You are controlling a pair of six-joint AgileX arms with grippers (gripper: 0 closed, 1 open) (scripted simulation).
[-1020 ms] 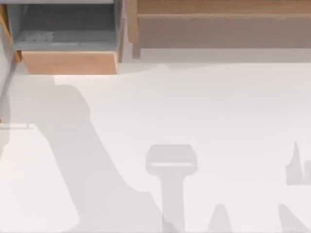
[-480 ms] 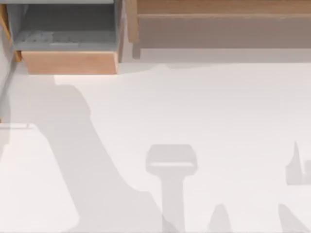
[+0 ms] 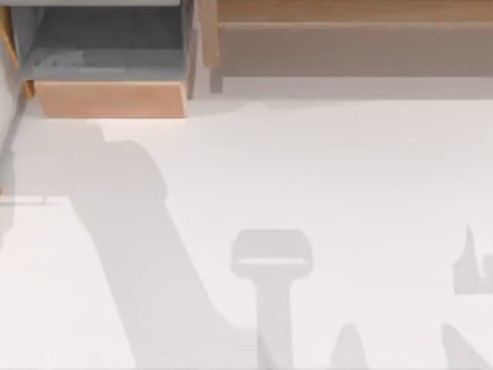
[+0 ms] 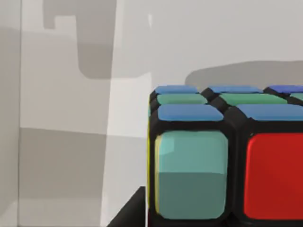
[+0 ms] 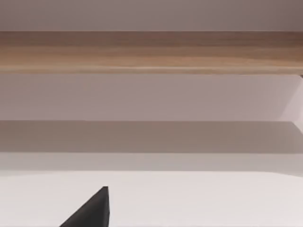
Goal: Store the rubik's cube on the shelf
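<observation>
The rubik's cube (image 4: 227, 156) sits very near in the left wrist view, with teal, red, blue and green stickers on a black grid. My left gripper is shut on it, and a black fingertip (image 4: 130, 213) shows against its lower edge. The cube hangs over the white table. The shelf (image 3: 354, 11) is a long light-brown board with a grey-brown panel beneath, at the table's far right. The right wrist view faces the shelf (image 5: 151, 52) across bare table, with a black part of my right gripper (image 5: 92, 210) at the frame's edge.
A smaller wooden box compartment (image 3: 108, 99) with a grey lining stands at the far left of the table, beside the shelf. Arm shadows fall across the white table (image 3: 347, 169) at the left and along the near edge.
The broad arm shadow on the left of the table has shifted to the right. Everything else looks the same.
</observation>
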